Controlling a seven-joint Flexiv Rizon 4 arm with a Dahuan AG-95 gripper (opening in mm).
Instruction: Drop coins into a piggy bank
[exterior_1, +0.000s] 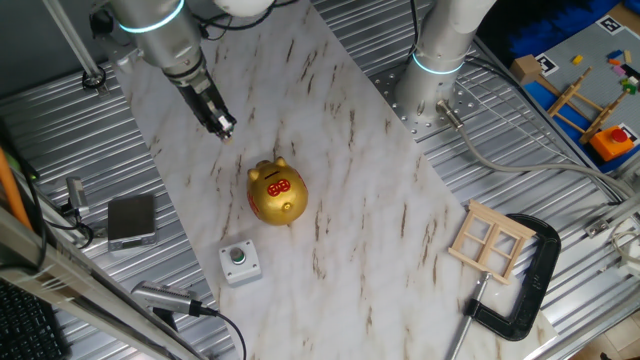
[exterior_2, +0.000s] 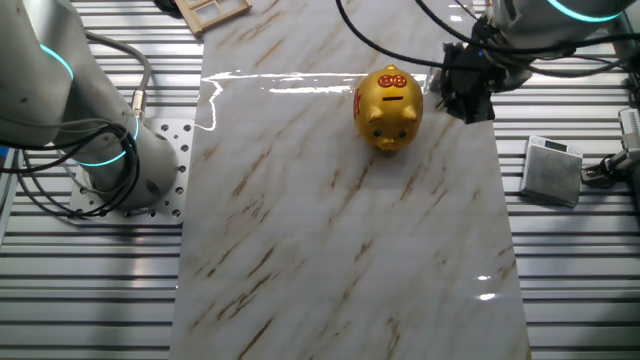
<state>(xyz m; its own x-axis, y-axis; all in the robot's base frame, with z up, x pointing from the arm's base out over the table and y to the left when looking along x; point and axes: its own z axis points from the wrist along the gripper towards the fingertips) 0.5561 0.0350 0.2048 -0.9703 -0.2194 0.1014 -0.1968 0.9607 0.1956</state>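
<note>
The shiny gold piggy bank stands upright on the marble sheet, with red markings and a dark slot on top. It also shows in the other fixed view. My gripper hangs well above the sheet, a short way up and to the left of the pig and apart from it. In the other fixed view the gripper is just right of the pig. Its fingers come together in a narrow tip. No coin shows; I cannot tell whether one is pinched between the fingers.
A small grey box with a green button sits in front of the pig. A grey block lies off the sheet. A wooden frame and black clamp lie right. A second arm's base stands behind.
</note>
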